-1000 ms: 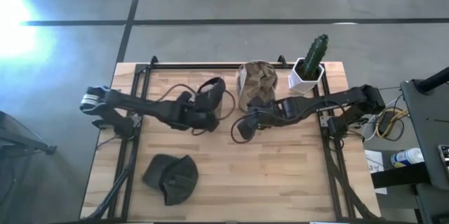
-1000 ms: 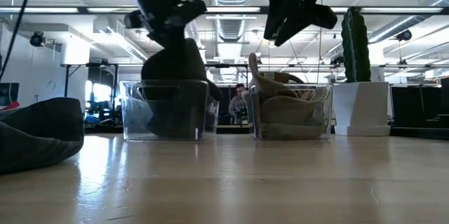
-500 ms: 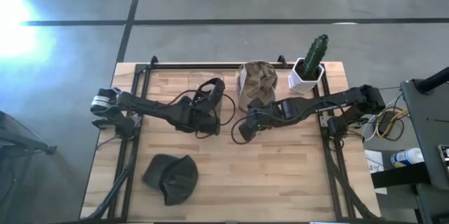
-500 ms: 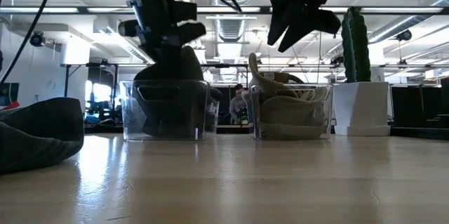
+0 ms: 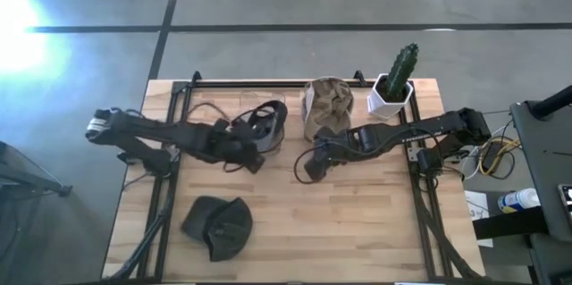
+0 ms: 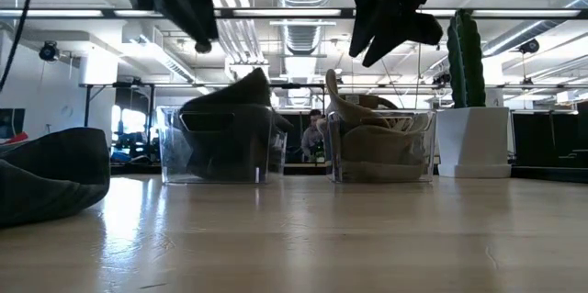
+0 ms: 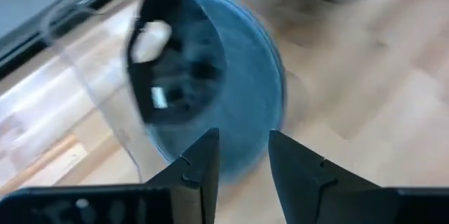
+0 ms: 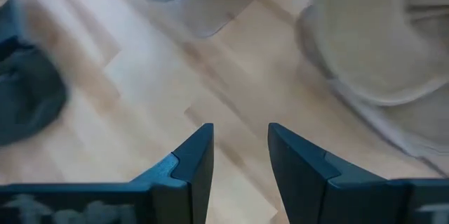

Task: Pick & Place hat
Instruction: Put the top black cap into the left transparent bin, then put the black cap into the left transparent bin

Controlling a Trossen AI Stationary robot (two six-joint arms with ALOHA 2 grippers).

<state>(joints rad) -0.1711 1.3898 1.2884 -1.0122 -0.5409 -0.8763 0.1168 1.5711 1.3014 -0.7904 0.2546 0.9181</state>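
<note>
A dark hat (image 5: 270, 122) sits in the left clear bin (image 6: 217, 143), its crown poking above the rim (image 6: 241, 86); the left wrist view looks down on the hat (image 7: 231, 90). My left gripper (image 5: 251, 147) (image 6: 190, 19) (image 7: 243, 155) hangs open above and just left of that bin, touching nothing. A second dark hat (image 5: 218, 225) (image 6: 48, 175) lies on the table near the front left. My right gripper (image 5: 309, 166) (image 6: 390, 25) (image 8: 240, 150) hovers open over bare wood in front of the tan hat's bin (image 5: 327, 106).
A tan hat (image 6: 379, 139) (image 8: 393, 41) fills the right clear bin. A cactus in a white pot (image 5: 394, 81) (image 6: 467, 91) stands at the far right corner. Bare wood (image 5: 349, 222) stretches across the near middle and right of the table.
My left gripper lowered the dark hat into the left bin, let go, then rose and drew back toward the table's left. The hat now rests in the bin, sticking up above the rim.
</note>
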